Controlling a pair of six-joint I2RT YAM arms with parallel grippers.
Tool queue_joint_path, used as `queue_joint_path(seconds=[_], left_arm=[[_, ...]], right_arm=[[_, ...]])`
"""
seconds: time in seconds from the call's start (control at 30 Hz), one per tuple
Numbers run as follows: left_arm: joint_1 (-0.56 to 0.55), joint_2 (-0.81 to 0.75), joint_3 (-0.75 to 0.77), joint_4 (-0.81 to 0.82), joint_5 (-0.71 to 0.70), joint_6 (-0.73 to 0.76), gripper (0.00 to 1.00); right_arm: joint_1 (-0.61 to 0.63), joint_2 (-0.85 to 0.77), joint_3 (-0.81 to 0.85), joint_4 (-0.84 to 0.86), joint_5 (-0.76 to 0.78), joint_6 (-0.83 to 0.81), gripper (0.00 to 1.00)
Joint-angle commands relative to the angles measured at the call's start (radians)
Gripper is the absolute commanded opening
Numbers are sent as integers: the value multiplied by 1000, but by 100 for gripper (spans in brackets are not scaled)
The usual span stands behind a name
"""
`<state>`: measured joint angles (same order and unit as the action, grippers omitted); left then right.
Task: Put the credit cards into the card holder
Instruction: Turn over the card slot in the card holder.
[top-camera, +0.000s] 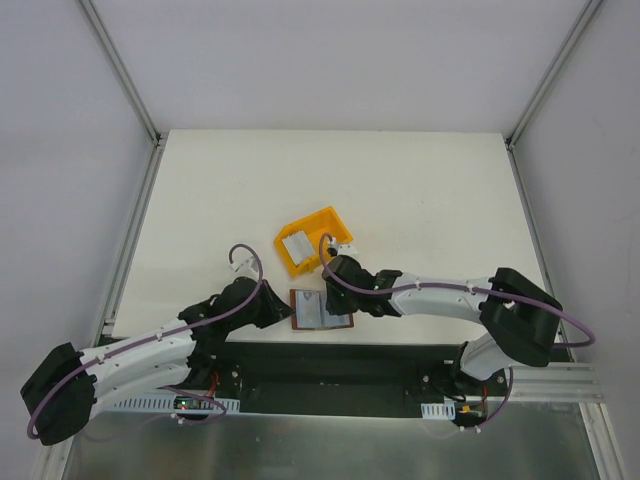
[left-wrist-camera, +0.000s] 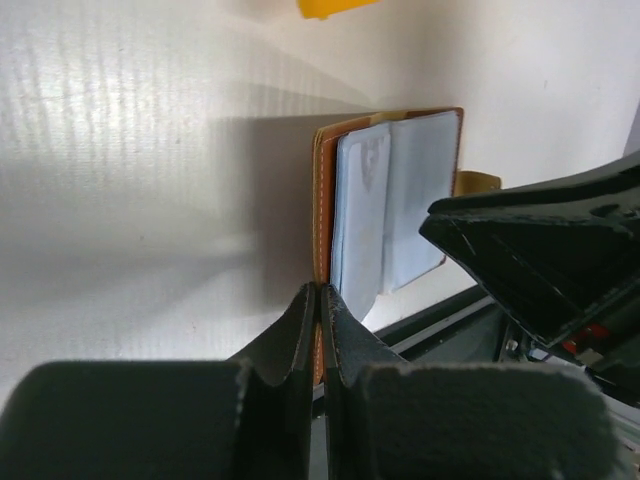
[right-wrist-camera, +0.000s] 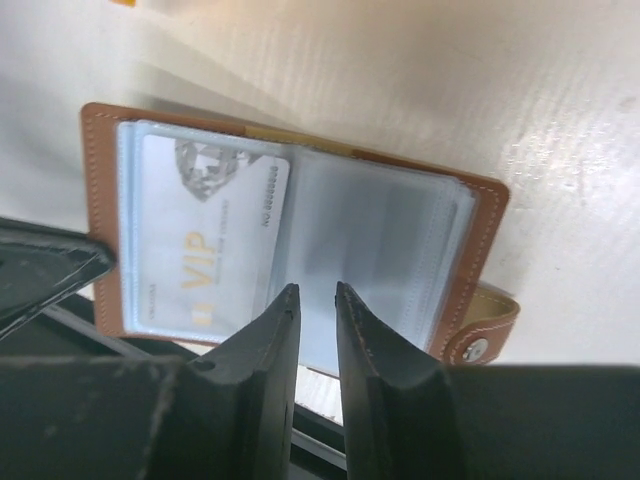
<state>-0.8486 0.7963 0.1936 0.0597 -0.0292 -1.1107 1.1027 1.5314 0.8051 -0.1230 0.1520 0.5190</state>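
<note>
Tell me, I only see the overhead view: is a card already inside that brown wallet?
Observer: Yes, the right wrist view shows a white card printed VIP tucked inside the card holder.
Operator: Is the left arm gripping anything?
Observer: The left jaws are shut on the card holder's brown edge.
Operator: And the right?
Observer: The right jaws stand slightly apart over the card holder, with nothing visible between them.

Card holder (top-camera: 320, 310): 1
Cards: 2 seen, namely 1 VIP card (right-wrist-camera: 205, 250) in the holder and 1 white card (top-camera: 297, 247) in the bin; any beneath it cannot be counted
Yellow bin (top-camera: 322, 218): 1
Arms: 2, left arm (top-camera: 150, 345) and right arm (top-camera: 440, 295)
Table (top-camera: 420, 190): 1
</note>
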Motion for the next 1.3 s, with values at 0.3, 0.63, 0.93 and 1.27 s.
queue_joint_path(seconds=[0.3, 0.63, 0.93, 1.27], left_arm=[[8, -14, 104, -17, 72, 75, 0], [2, 162, 222, 38, 201, 170, 0], [-26, 242, 233, 52, 174, 144, 0], [-24, 72, 67, -44, 35, 28, 0]], right_arm=[[3, -33, 26, -188, 170, 22, 21], [2, 10, 20, -150, 100, 33, 19], [-10, -100, -37, -130, 147, 47, 20], [-15, -188, -38, -110, 152, 30, 22]])
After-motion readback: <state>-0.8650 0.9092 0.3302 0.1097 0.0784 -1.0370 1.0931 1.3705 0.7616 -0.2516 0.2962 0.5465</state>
